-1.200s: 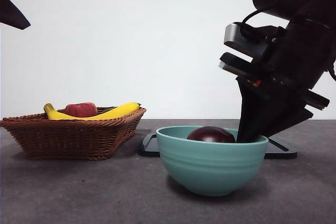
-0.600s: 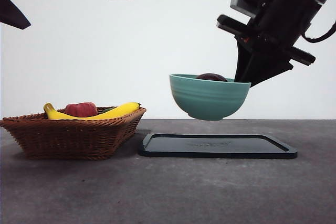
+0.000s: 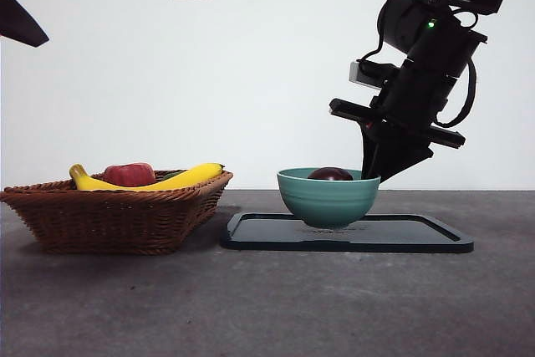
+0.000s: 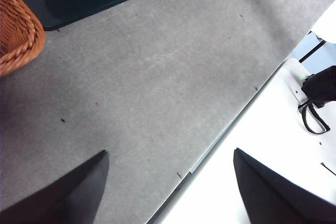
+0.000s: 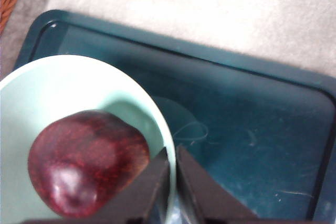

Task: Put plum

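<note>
Front view: plum [image 3: 330,174] in bowl [image 3: 327,199], R gripper [image 3: 374,175] clamped on rim beside it.

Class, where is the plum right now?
The plum lies inside the green bowl just above the dark tray, right of the basket; the right gripper pinches the bowl's rim.

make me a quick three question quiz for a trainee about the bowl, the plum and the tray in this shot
1. True or false: the plum lies in the wicker basket.
2. What is the green bowl just above?
   A. bare table B. dark tray C. basket
3. Which gripper pinches the bowl's rim?

Key
1. False; it lies in the bowl.
2. B
3. The right gripper; the left gripper waits open over the table.
</note>
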